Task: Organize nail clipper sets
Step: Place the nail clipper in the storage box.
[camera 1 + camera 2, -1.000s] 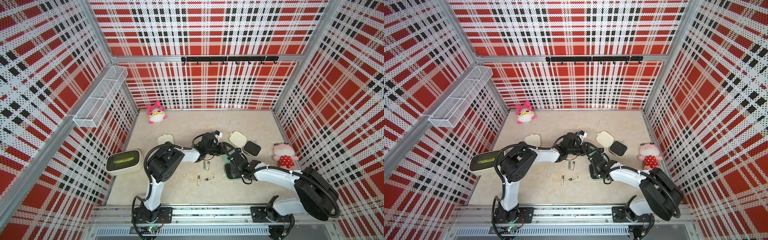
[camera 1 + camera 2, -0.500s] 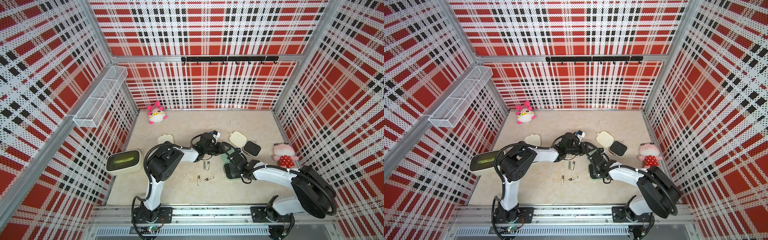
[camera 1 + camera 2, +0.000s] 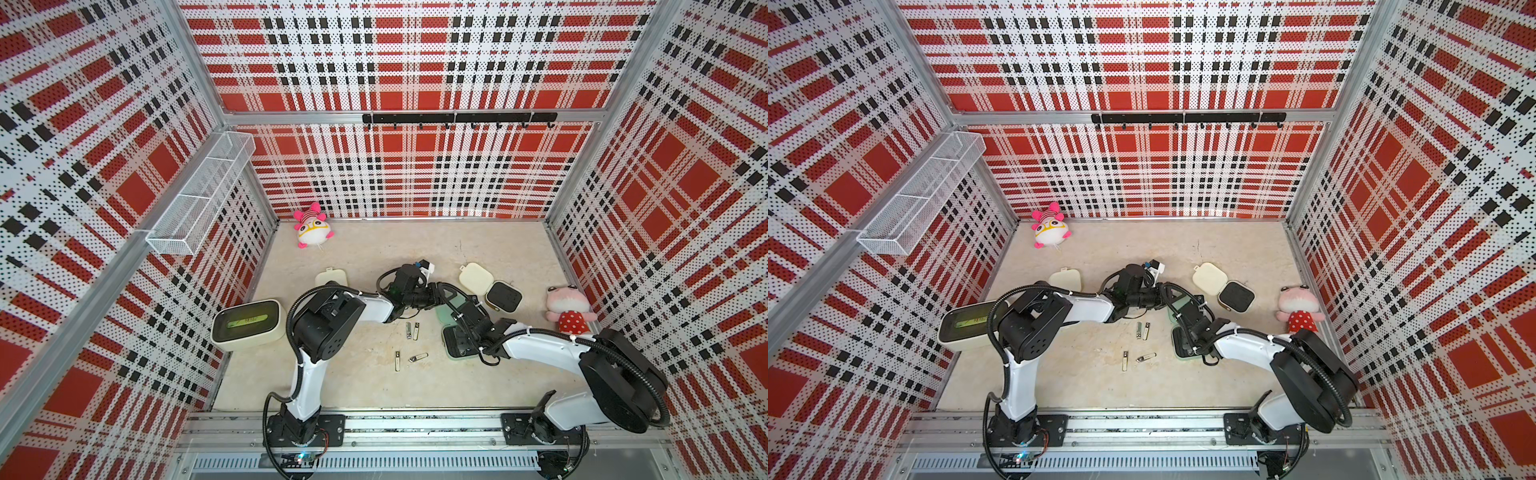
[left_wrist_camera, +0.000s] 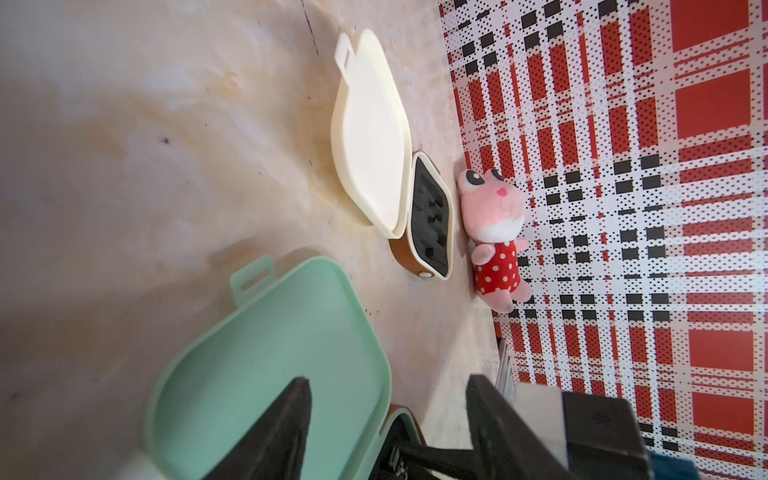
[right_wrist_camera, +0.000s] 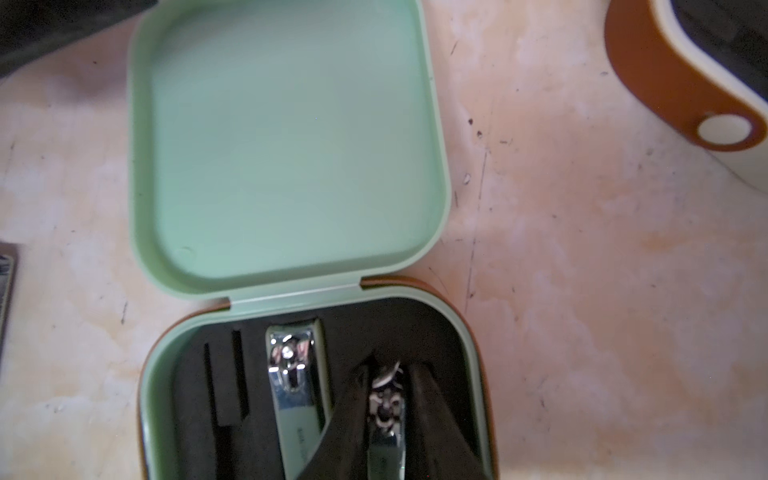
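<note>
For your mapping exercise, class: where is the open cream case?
In both top views, the open cream case lies right of centre, between the mint green case and the red-dressed plush.

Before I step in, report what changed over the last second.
The right arm leaned slightly forward; the right pincer stays astride a small clipper in the mint case. Nothing visibly grabbed or released. The left pincer, four loose tools and cream cases stayed put.

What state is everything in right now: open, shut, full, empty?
Mint green hinged case: open, two silver clippers in tray.
Cream hinged case by pink plush: open, tray looks empty.
Other cream case: shut.
Left gripper: open, astride mint lid's rim.
Right gripper: around one clipper, grip unclear.
</note>
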Tool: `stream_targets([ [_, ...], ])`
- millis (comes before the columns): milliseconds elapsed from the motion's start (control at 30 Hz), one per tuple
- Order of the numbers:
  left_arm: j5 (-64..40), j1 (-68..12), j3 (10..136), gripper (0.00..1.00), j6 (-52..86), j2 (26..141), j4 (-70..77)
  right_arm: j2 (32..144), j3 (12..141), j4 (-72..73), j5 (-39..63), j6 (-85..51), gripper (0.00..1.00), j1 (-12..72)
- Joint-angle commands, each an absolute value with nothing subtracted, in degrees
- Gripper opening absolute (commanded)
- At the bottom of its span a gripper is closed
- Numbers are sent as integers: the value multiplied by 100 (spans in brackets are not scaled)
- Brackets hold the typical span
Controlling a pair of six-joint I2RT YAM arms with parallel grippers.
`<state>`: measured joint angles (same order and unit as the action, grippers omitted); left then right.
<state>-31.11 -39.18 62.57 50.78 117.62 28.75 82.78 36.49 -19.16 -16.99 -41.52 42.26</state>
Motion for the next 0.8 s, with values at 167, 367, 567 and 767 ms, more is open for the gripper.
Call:
stream_targets([
  [167,-3205,-3920,6170,64,5030,11691,2988,8244,3821,-2153,-1801,-4191,31,4281],
  [367,-3212,-3928,6171,64,5027,11698,2988,8235,3857,-2136,-1831,-4177,32,4280],
  [567,-3217,-3929,6166,64,5027,11697,2988,8338,3973,-2127,-1836,-4089,30,4280],
  [767,-3217,-3928,6161,64,5027,11697,2988,8479,4034,-2099,-1797,-4059,27,4280],
])
